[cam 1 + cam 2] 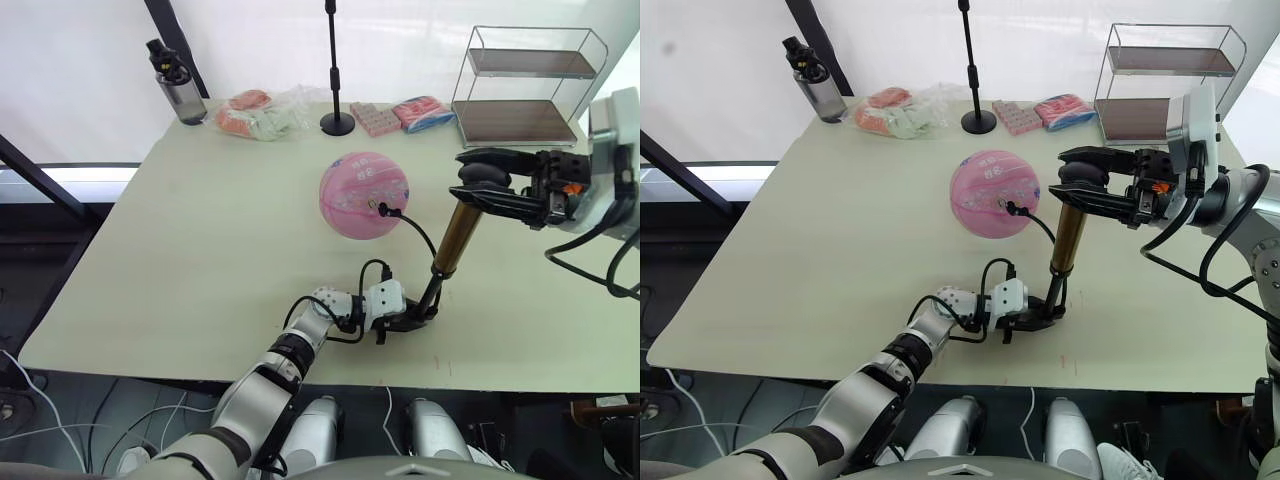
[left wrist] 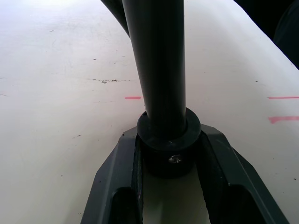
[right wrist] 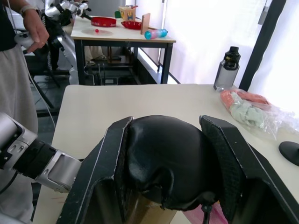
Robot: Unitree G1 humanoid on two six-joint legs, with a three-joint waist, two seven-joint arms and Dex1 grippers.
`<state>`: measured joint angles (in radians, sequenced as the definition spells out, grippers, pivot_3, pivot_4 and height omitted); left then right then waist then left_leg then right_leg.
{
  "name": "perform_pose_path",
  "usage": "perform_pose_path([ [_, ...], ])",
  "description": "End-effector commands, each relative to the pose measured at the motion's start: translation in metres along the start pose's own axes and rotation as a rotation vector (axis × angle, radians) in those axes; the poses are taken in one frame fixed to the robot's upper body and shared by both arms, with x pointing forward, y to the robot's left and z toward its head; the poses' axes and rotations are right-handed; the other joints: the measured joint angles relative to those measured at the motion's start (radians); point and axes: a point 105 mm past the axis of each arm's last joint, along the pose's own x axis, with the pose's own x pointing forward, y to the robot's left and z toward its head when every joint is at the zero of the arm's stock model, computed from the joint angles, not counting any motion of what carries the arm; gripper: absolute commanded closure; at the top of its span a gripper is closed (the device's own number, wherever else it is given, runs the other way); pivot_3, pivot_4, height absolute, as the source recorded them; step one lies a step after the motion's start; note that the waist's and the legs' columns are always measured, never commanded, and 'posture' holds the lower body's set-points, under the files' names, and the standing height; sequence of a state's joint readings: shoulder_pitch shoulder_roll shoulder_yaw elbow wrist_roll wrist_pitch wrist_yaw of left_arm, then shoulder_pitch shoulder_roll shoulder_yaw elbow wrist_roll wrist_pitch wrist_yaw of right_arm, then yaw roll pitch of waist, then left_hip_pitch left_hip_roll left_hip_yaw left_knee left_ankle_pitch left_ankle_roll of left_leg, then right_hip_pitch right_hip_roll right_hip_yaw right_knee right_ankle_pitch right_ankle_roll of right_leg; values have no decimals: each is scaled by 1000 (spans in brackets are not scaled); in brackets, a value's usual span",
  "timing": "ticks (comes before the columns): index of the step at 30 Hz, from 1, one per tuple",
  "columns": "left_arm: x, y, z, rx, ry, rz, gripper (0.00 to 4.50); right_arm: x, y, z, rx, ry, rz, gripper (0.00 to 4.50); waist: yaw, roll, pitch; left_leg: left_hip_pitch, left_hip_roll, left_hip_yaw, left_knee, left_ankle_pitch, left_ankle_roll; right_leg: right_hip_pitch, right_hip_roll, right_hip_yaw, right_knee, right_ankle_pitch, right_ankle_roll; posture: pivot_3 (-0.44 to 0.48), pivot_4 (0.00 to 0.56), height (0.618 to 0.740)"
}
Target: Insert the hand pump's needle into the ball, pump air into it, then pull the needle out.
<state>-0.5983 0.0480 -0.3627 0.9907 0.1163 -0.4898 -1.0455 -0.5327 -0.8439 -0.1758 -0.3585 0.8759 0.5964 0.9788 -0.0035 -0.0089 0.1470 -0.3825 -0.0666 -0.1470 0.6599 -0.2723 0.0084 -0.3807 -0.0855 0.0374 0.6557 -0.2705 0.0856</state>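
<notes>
Left fingers (image 2: pixel 126 186) clamp the hand pump's (image 1: pixel 458 238) round black base, right fingers (image 3: pixel 233 172) its rubbery T-handle, needle (image 1: pixel 378 208) in the glossy pink ball (image 1: pixel 364 196).

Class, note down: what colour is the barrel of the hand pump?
Gold metallic; the hand pump barrel shows best in the left eye view.

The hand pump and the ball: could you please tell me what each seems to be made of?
The hand pump: barrel looks like gold-toned metal with a soft sheen; its handle looks like matte black plastic or rubber. The ball: probably rubber or vinyl, pink, smooth, printed with small pictures.
</notes>
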Motion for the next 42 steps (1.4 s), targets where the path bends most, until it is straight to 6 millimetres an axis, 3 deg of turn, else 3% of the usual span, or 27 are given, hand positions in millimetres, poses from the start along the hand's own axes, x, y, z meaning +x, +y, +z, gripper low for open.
perform_pose_path([
  [1, 0, -39, -40, -87, 140, -126, 3431, -7, -2, 13, -107, -48, -59, 2677, 0, 0, 0, 0, 0, 0, 0, 0, 0, 0, 0, 0, 0, 0, 0, 0, 150, 740],
  [12, -1, -38, -40, -85, 139, -127, 3431, -5, 16, -68, -19, 88, -81, 2677, -4, -3, -3, 3, 0, 0, -1, 0, 0, 2, 1, 0, 0, 0, 0, 0, 150, 740],
  [17, -1, -38, -40, -83, 138, -125, 3431, -2, 27, -95, 18, 119, -79, 2677, -6, -3, -3, 4, 0, 0, -1, 0, 0, 3, 1, 0, 0, 0, 0, 0, 150, 740],
  [22, -3, -37, -40, -81, 140, -123, 3431, -4, 45, -139, 24, 192, -88, 2677, -6, -3, -4, 5, 0, 0, -1, 0, 0, 4, 2, 0, 0, 0, 0, 0, 150, 740],
  [29, -3, -36, -39, -79, 141, -123, 3431, -7, 57, -164, 47, 215, -83, 2677, -7, -4, -6, 6, 0, 0, -1, 0, 0, 4, 3, 0, 0, 0, 0, 0, 150, 740],
  [32, -3, -35, -39, -79, 139, -121, 3431, -6, 57, -164, 44, 205, -87, 2677, -7, -6, -9, 6, 0, 0, -1, 0, 0, 4, 4, 0, 0, 0, 0, 0, 150, 740],
  [35, -4, -35, -39, -79, 140, -119, 3431, -3, 49, -148, 31, 152, -99, 2677, -7, -6, -9, 6, 0, 0, -1, 0, 0, 4, 4, 0, 0, 0, 0, 0, 150, 740],
  [42, -4, -34, -39, -81, 141, -116, 3431, 1, 15, -58, -43, -31, -84, 2677, -7, -3, -6, 4, 0, 0, -1, 0, 0, 2, 3, 2, 0, 0, 0, 0, 150, 740],
])
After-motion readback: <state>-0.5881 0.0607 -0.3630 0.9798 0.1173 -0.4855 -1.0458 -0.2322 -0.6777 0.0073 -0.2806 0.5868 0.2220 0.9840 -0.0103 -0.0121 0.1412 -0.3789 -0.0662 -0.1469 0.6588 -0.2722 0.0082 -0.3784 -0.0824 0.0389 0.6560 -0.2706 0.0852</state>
